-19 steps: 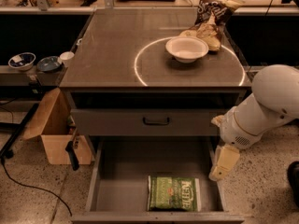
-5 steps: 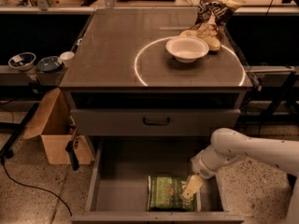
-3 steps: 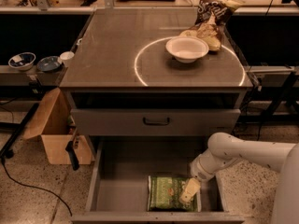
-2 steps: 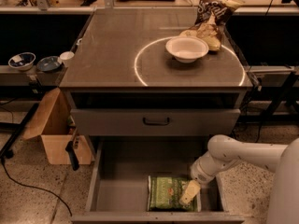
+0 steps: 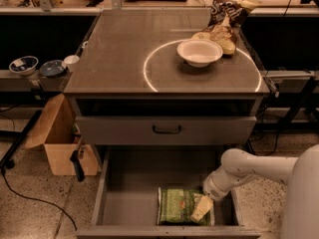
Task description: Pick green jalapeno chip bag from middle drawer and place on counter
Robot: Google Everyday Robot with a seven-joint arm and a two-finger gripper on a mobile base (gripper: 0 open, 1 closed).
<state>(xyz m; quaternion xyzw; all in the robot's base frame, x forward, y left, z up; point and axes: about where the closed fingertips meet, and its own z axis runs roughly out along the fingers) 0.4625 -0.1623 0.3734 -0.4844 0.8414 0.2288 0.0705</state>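
Note:
The green jalapeno chip bag point(image 5: 178, 205) lies flat on the floor of the open middle drawer point(image 5: 130, 183), near its front right. My gripper point(image 5: 201, 210) reaches down from the right on its white arm and rests on the bag's right edge. The counter point(image 5: 124, 49) with its white circle line is above, behind the drawer.
A white bowl point(image 5: 200, 52) and a dark brown chip bag point(image 5: 227, 14) stand on the counter at the back right. A shut drawer front with a black handle point(image 5: 167, 129) is above the open drawer. A cardboard box point(image 5: 60, 143) stands on the floor at left.
The arm came down from the right side of the cabinet into the drawer. Over the last second the gripper has stayed on the bag's right edge, almost still.

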